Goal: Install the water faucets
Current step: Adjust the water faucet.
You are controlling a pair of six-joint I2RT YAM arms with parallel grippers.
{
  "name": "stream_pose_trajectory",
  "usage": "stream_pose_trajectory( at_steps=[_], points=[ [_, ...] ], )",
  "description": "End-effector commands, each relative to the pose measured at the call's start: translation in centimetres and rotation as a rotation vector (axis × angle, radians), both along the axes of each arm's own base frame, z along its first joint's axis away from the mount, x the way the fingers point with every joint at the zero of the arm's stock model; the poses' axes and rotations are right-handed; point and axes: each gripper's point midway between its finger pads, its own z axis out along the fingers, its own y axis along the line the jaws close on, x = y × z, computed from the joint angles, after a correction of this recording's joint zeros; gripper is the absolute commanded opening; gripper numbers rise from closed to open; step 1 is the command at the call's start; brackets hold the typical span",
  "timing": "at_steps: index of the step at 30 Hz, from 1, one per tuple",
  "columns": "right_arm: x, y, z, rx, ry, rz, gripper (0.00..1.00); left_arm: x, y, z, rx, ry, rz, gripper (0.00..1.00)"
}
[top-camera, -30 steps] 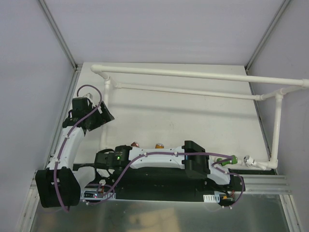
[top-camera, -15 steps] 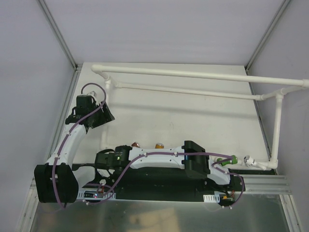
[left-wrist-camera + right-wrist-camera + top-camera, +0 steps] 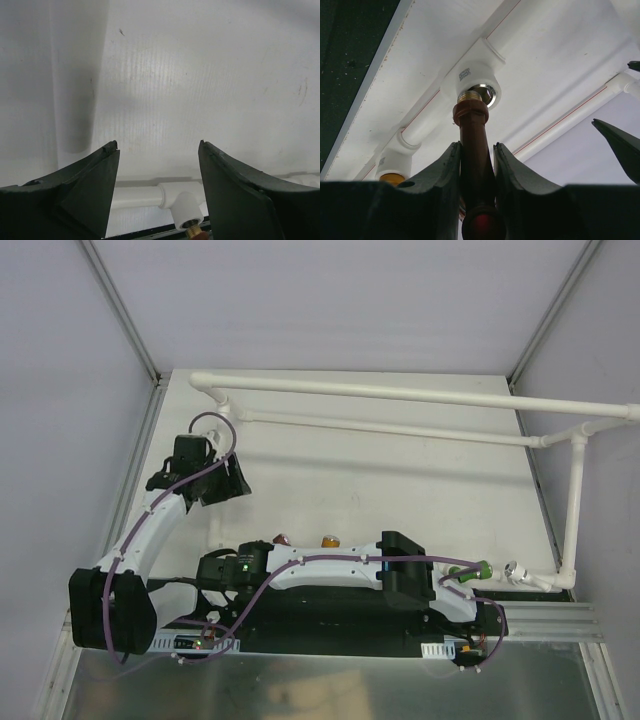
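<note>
Your right end effector (image 3: 476, 146) pinches the small brown plastic tap (image 3: 472, 117), its tip at the white pipe fitting (image 3: 470, 72), and your left end effector (image 3: 159, 165) is spread and empty, so the job looks only partly done.

the brown faucet (image 3: 472, 142) stands upright, brass end at a white pipe fitting (image 3: 470, 75); the orange faucet (image 3: 390, 177) sits at the next; the green faucet (image 3: 480, 568) far right.
</note>
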Motion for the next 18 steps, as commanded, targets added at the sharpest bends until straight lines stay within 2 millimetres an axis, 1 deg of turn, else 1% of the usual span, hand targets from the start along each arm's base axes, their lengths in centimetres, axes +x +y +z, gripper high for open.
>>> stream_pose_trajectory(
  at_steps=[1,5,8,12,15,18],
  points=[
    [0.3,-1.3,0.8,-0.033,-0.013,-0.011,0.00,1.2,1.3,3.5,0.076,-0.110,0.002,0.68],
    [0.2,-1.4,0.8,-0.034,-0.011,-0.012,0.00,1.8,3.4,6.1,0.171,-0.202,0.044,0.79],
    [0.3,-1.5,0.9,-0.035,-0.013,-0.011,0.00,2.4,4.9,6.7,0.185,-0.209,0.079,0.83],
    [0.3,-1.5,0.8,-0.040,-0.015,-0.010,0.00,2.9,6.3,4.8,0.243,-0.170,0.085,0.89],
    [0.2,-1.4,0.8,-0.038,-0.015,-0.007,0.00,3.9,6.0,3.6,0.251,-0.189,0.036,0.90],
    [0.3,-1.4,0.9,-0.036,-0.015,-0.009,0.00,4.8,5.6,2.9,0.236,-0.191,0.014,0.90]
  ],
)
